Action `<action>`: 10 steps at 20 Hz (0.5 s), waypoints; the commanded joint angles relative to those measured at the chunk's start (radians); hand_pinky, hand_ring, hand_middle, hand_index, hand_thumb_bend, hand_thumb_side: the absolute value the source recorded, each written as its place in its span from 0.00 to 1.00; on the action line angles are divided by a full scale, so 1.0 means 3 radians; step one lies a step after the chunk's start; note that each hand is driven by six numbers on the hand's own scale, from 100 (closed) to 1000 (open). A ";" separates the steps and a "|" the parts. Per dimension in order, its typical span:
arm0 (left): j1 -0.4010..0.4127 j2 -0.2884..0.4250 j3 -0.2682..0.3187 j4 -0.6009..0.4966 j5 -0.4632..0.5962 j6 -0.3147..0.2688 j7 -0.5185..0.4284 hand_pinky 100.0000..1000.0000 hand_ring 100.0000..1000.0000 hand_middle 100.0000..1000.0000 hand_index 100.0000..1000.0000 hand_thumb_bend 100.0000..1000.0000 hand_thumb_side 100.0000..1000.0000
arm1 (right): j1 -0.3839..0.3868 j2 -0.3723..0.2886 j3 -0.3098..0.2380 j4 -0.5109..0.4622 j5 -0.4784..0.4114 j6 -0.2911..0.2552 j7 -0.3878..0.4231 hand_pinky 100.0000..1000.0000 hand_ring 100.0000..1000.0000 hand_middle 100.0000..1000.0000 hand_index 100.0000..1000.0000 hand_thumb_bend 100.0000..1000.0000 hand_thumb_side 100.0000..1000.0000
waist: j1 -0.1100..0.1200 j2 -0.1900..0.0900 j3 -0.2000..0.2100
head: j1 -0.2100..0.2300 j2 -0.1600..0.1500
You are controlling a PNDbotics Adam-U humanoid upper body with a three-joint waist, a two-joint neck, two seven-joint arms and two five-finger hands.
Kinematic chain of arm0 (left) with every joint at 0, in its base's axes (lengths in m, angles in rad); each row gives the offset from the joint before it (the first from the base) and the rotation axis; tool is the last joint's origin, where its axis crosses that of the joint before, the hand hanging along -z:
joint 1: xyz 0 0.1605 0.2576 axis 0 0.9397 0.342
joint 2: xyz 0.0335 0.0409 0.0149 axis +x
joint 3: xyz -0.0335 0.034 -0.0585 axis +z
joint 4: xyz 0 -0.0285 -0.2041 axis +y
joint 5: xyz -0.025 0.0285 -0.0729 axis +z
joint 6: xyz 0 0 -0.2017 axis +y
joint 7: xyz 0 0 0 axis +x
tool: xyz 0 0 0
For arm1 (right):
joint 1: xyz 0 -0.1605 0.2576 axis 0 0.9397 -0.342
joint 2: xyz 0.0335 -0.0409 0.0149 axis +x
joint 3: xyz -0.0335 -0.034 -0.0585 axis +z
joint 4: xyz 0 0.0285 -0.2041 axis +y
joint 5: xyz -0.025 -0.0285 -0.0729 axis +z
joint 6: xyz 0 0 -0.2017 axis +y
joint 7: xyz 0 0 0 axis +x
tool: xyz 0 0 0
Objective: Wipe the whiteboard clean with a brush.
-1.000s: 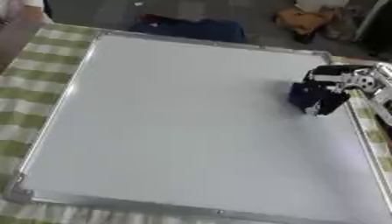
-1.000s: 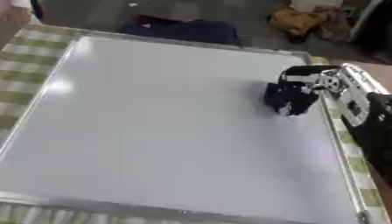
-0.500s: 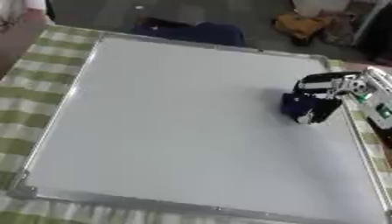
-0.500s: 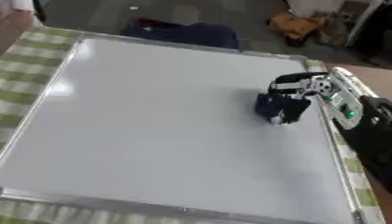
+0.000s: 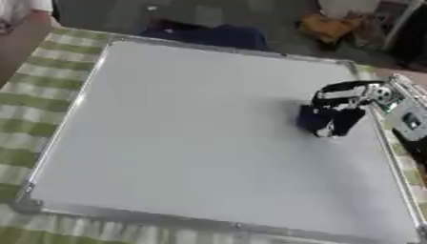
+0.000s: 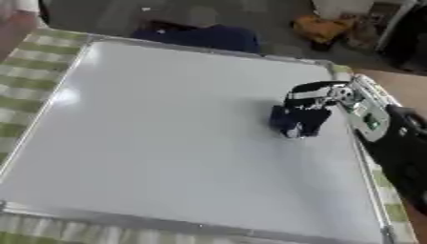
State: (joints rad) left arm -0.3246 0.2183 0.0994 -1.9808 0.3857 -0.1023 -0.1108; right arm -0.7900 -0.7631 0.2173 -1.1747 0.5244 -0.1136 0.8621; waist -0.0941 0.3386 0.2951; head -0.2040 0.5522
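The right hand (image 5: 346, 102) is being held over the right side of the board (image 5: 192, 133), its fingers curled down around a dark brush (image 5: 315, 121). The brush is being pressed on the white surface, right of centre and near the right frame; whether it is being dragged at this instant cannot be told. The forearm is being brought in from the right edge, across the frame. The left hand is not being shown in either view.

The board is being seen as plain white throughout: no marks or writing can be made out anywhere on it, only soft glare at the left. By that judgement the wiping is nearly or wholly done, and little is being left beyond a last pass and lifting the brush away.

By count: one hand, one brush, one board. The board is lying on a green checked cloth (image 5: 33, 95), showing at the left and near edges.
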 commanded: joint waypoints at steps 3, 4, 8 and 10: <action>-0.0010 0.0015 -0.0009 -0.0064 0.0022 0.0014 0.0001 0.51 0.50 0.49 0.34 0.04 1.00 | 0.0018 -0.0019 0.0104 -0.0219 -0.0137 0.0069 0.0083 0.45 0.53 0.29 0.29 0.00 0.11 | 0.0018 -0.0084 0.0000 | 0.0012 0.0016; -0.0010 0.0015 -0.0010 -0.0064 0.0024 0.0015 0.0001 0.51 0.50 0.49 0.34 0.04 1.00 | 0.0026 -0.0017 0.0121 -0.0251 -0.0154 0.0084 0.0098 0.45 0.52 0.29 0.29 0.00 0.11 | 0.0018 -0.0088 0.0002 | 0.0011 0.0015; -0.0006 0.0014 -0.0012 -0.0064 0.0029 0.0019 0.0002 0.51 0.50 0.49 0.34 0.04 1.00 | 0.0057 -0.0009 0.0195 -0.0403 -0.0236 0.0131 0.0144 0.44 0.52 0.29 0.29 0.00 0.11 | 0.0022 -0.0102 0.0001 | 0.0014 0.0017; -0.0007 0.0012 -0.0013 -0.0064 0.0033 0.0019 0.0004 0.51 0.50 0.50 0.34 0.04 1.00 | 0.0067 -0.0002 0.0237 -0.0496 -0.0278 0.0150 0.0148 0.44 0.51 0.29 0.28 0.00 0.11 | 0.0024 -0.0110 -0.0003 | 0.0014 0.0024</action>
State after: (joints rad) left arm -0.3197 0.2150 0.0966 -1.9808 0.3876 -0.0989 -0.1107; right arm -0.7606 -0.7487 0.2854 -1.2924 0.4555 -0.0723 0.9035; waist -0.0934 0.3275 0.2950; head -0.2032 0.5530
